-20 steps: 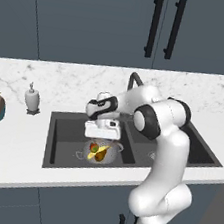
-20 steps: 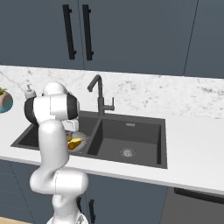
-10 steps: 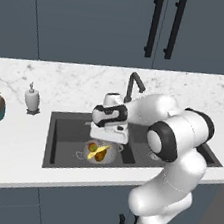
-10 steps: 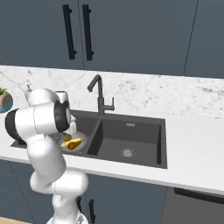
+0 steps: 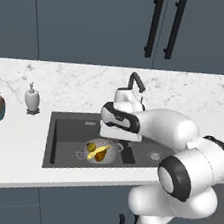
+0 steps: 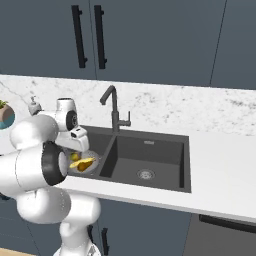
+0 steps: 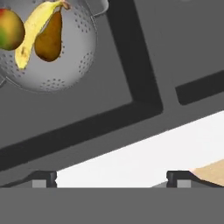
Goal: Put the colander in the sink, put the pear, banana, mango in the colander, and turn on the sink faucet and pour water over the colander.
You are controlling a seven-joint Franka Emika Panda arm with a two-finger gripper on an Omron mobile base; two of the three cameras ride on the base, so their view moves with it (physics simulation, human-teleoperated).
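End effector point(image 7: 111, 177) w/ jaws wide & empty, has swung off the colander point(image 7: 48, 48) toward the faucet point(image 5: 136, 83). Pear point(image 7: 48, 39), banana point(image 7: 33, 35), mango point(image 7: 9, 29) all in it, in the sink's point(image 5: 59, 142) left basin. Prob faucet lever next.

You're in a kitchen: marble counter point(image 5: 78, 81), double-basin sink point(image 6: 165, 150) with faucet point(image 6: 114, 107) at twelve o'clock (dark cabinets point(image 5: 96, 21) above).

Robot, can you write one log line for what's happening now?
colander: in left sink basin | pear, banana, mango: in colander | hand: open, empty | faucet: no water visible
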